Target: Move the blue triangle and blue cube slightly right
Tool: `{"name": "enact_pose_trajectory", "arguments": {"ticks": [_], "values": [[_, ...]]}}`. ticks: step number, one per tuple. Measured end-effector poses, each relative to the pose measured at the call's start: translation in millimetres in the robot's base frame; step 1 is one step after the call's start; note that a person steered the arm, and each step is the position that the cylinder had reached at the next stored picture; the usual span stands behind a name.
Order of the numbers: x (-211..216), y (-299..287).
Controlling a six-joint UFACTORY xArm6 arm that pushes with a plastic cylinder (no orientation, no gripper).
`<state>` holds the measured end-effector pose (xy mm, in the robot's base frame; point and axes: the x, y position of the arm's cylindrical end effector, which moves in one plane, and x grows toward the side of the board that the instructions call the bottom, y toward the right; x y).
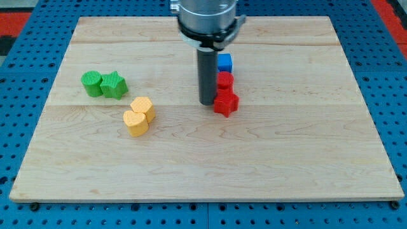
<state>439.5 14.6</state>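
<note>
A blue block (224, 62) sits at the board's upper middle, partly hidden behind my rod, so I cannot make out its shape or whether a second blue block lies there. Just below it sit a red cylinder-like block (225, 81) and a red star-shaped block (226, 103), in a column. My tip (208, 102) rests on the board just left of the two red blocks, close to the red star, and below-left of the blue block.
Two green blocks (103, 84) sit side by side at the view's left. Two yellow blocks (139, 116) touch each other left of centre. The wooden board (203, 172) lies on a blue pegboard surface.
</note>
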Motion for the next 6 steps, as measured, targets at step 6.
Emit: {"name": "enact_pose_trajectory", "arguments": {"ticks": [6], "values": [[-103.0, 14.6]]}}
